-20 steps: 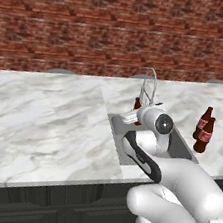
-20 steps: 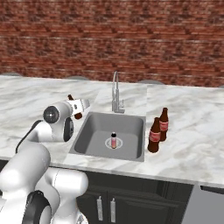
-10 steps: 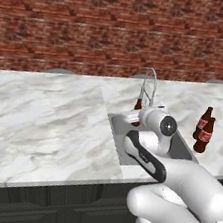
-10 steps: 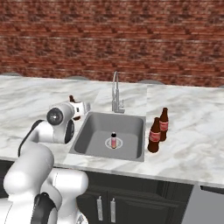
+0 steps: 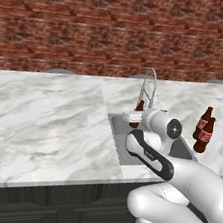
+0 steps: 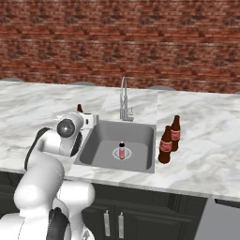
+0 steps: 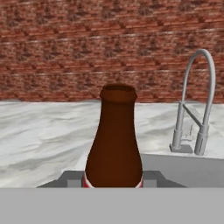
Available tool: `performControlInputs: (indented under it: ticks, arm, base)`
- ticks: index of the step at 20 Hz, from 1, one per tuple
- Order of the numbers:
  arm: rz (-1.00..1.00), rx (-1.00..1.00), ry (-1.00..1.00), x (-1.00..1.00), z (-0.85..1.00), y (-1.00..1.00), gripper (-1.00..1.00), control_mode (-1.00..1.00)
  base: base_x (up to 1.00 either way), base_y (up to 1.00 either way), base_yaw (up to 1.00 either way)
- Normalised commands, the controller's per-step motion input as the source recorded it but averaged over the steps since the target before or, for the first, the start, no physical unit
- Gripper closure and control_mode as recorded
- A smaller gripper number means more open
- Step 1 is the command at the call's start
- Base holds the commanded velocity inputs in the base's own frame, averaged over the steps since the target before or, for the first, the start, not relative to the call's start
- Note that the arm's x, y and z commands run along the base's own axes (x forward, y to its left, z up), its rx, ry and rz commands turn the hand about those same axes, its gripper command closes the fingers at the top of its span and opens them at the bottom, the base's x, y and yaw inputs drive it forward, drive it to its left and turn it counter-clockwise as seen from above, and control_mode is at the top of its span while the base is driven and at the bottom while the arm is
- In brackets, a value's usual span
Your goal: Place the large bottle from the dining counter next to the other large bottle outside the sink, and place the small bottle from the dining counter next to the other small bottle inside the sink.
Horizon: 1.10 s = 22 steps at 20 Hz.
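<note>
Pincer (image 7: 113, 183) grips small bottle (image 7: 114, 140), seemingly over sink (image 6: 140, 133) edge.

Red brick wall (image 5: 96, 25) behind the marble table (image 5: 41, 118) | dark cabinet doors with silver handles (image 6: 112, 222) below | grey appliance front (image 6: 220, 220), lower right

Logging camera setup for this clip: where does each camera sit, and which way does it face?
Left base view: behind the arm's left, facing the sink; arm lower right.
Right base view: behind its right, over the same sink, tap and two large bottles; arm lower left.
Hand view: along the gripper, facing the held small bottle; shares the tap.
</note>
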Motion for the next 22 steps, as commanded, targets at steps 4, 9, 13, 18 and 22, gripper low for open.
performControlInputs:
  ticks: [4,9,13,18,22]
  arm:
    - [0.00,0.00,0.06,0.00,0.00,0.00,1.00,-1.00]
    - [0.00,-0.03,0.04,0.00,0.14,0.00,1.00,-1.00]
    - [0.00,-0.07,0.02,0.02,0.20,0.00,1.00,-1.00]
    - [0.01,-0.12,0.00,0.00,-0.05,0.00,1.00,-1.00]
    - [0.07,-0.11,-0.01,0.00,-0.30,0.00,1.00,-1.00]
  base:
    - [0.00,0.00,0.00]
    - [0.00,0.00,0.00]
    - [0.00,0.00,0.00]
    - [0.00,0.00,0.00]
    - [0.00,0.00,0.00]
